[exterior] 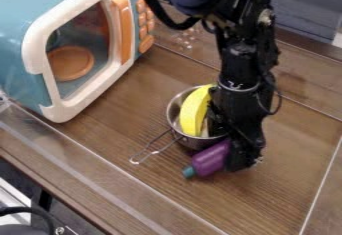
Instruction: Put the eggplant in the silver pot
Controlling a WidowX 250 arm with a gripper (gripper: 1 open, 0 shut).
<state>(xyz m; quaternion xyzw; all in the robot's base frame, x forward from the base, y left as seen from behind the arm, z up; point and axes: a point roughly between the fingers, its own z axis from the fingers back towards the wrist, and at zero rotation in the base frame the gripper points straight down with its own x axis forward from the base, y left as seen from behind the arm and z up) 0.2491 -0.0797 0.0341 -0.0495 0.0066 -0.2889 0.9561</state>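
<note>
The toy microwave (78, 45) is sitting at the tabletop's (80, 149) far left corner. The silver pot (179, 119) is standing near the middle, toward the right edge, with a banana toy (195, 112) lying in it. The eggplant (211, 159) is held in the gripper just before the pot, nearer the front edge.

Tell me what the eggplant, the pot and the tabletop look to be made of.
Eggplant: probably moulded plastic, glossy purple with a green cap.
Silver pot: looks like polished metal, bright mirror-like rim and thin wire handle.
Table: dark wood or wood-look laminate, with visible grain and a slight sheen; which one is unclear.
</note>
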